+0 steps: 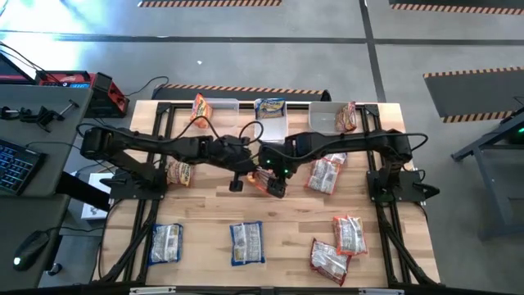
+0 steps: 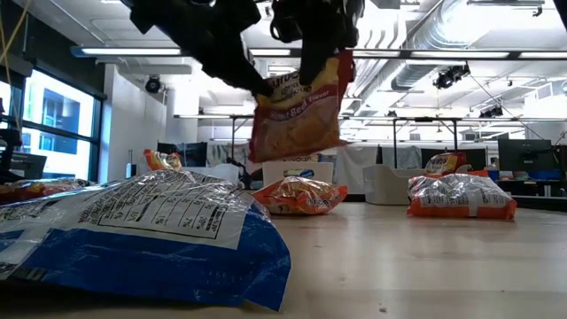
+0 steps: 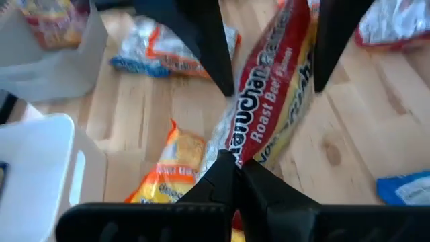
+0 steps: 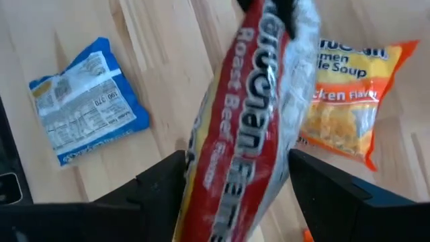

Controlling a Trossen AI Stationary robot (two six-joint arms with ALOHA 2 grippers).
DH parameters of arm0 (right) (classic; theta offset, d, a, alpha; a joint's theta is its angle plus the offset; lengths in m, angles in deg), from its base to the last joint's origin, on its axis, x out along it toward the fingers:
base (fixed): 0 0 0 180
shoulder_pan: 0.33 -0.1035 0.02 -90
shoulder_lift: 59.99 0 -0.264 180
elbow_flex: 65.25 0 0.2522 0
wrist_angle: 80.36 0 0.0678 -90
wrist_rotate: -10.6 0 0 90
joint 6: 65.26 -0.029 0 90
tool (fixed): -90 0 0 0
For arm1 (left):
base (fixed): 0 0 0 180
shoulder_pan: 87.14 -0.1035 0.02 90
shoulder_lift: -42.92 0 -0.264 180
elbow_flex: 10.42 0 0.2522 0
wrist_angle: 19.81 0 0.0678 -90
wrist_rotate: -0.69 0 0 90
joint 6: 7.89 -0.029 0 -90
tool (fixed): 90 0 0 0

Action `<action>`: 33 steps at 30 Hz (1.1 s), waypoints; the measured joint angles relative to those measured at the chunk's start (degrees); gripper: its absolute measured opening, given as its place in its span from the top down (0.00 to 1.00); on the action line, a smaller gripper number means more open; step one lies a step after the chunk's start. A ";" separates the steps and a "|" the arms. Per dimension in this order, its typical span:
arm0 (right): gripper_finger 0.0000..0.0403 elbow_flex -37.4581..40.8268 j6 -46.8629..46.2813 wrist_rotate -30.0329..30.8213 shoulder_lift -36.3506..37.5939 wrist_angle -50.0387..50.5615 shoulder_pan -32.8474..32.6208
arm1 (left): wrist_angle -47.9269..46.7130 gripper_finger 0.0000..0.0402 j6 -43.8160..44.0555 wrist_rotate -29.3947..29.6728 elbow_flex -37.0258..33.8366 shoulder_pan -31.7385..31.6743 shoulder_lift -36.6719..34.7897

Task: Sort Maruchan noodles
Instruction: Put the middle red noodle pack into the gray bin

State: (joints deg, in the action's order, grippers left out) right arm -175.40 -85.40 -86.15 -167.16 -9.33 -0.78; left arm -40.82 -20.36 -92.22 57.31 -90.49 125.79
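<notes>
A red Roast Beef noodle packet hangs in the air over the table's middle, held by my left gripper. My left gripper reaches in from the table's left and is shut on one end. My right gripper comes from the right and is closing on the packet's two long edges. An orange Chicken packet lies flat on the wood beneath. Other packets lie flat: an orange one, a red-and-silver one, two blue ones and two red ones. My left gripper pinches the red packet's end seam between its two shut fingers, coming in along the packet's length. The packet is lifted clear of the table. My right gripper is open across the red packet's width, one finger beside each long edge. The packet is between them, not yet gripped. It comes from above, as the low view shows, and the packet hangs below it.
Three clear bins stand along the far edge, with an orange packet in the left one, a blue packet in the middle one and a red packet in the right one. A black frame borders the table. Bare wood lies near the front middle.
</notes>
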 joint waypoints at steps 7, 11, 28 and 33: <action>0.58 1.24 0.97 0.10 0.00 -3.52 -0.30 | 1.94 1.00 2.37 -2.56 -0.86 -0.44 -0.22; 0.76 1.27 2.33 0.15 0.00 -3.97 -0.35 | 2.73 0.97 2.95 -1.91 -1.70 -0.44 -0.22; 0.99 1.30 5.86 5.09 1.18 -3.61 0.06 | 1.00 0.65 2.27 1.08 -1.70 -1.34 -1.45; 1.00 1.30 5.86 6.47 3.30 -3.24 1.00 | 7.00 0.62 1.86 1.08 -2.91 -2.40 -1.62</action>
State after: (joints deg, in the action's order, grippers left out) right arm -174.10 -79.55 -79.68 -163.87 -12.58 0.23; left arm -33.83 -18.50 -91.14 54.40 -92.89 124.17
